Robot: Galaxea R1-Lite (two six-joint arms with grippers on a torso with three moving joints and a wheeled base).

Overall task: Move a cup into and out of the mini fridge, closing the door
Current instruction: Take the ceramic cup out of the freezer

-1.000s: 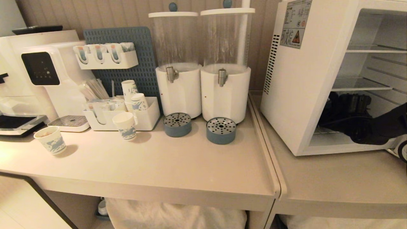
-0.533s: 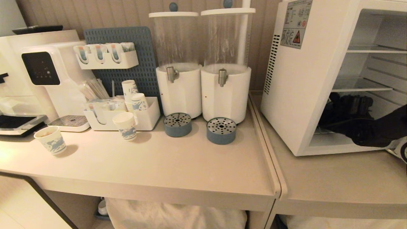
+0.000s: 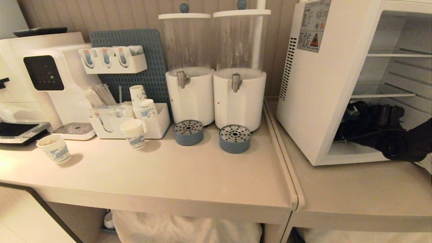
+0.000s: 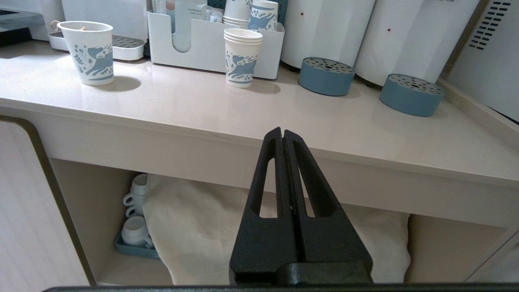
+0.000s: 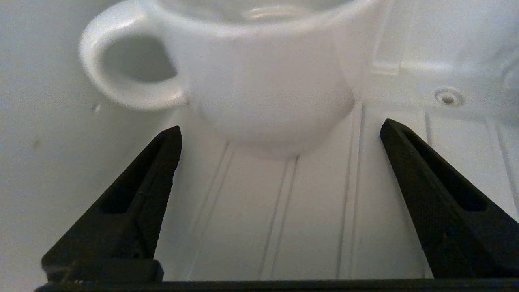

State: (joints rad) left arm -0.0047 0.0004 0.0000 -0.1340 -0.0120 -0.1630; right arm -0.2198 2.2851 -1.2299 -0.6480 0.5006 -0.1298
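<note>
One cup [image 5: 263, 77] is under inspection: a squat white ceramic mug standing upright on the ribbed floor of the mini fridge [image 3: 324, 84], close to the inner side wall, its loop handle turned toward that wall. We judge it rigid, moderately heavy for its size, glazed and therefore slippery, and liable to chip or crack if knocked against the wall or dropped. We judge the rounded body the soundest place to take hold, one finger on each flank below the rim, clear of the handle; the loop itself looks too narrow and too near the wall for a secure pinch. The right gripper [image 5: 279, 134] is inside the cabinet's lower compartment, pointing roughly level at the mug, its fingers [image 5: 150, 178] spread wide and just short of the body, touching nothing. In the head view the right arm enters the open front from the fridge's lower right edge; the door is not visible there. The left gripper [image 4: 282, 140] hangs parked in front of the counter [image 4: 202, 113] edge, a little above the countertop, its fingers pressed together and empty.
</note>
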